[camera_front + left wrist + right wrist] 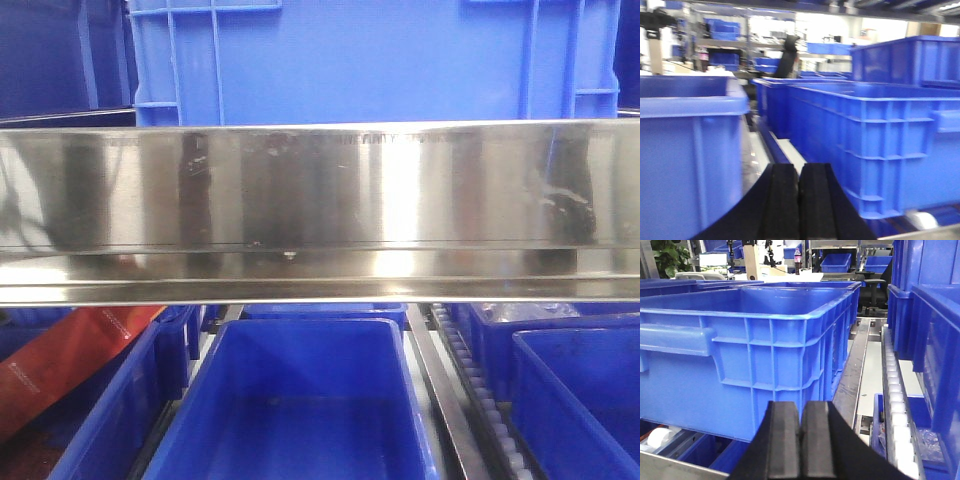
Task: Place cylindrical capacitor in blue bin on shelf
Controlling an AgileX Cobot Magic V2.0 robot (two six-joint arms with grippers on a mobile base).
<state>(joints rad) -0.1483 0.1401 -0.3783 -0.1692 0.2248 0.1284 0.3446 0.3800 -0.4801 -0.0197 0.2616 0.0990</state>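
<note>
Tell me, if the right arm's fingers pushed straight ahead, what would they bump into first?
Probably the big blue bin: its ribbed wall stands directly beyond the shut right gripper. How far off it is, I can't judge.

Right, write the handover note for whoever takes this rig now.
Left tool: shut, nothing seen in it, level with the blue bins.
Right tool: shut, nothing seen in it, beside a large bin on the shelf rollers.
Capacitor: not in any view.
Front view: shelf rail; the bin below looks empty.
Done: nothing confirmed.
Left: find the capacitor, bin it.
</note>
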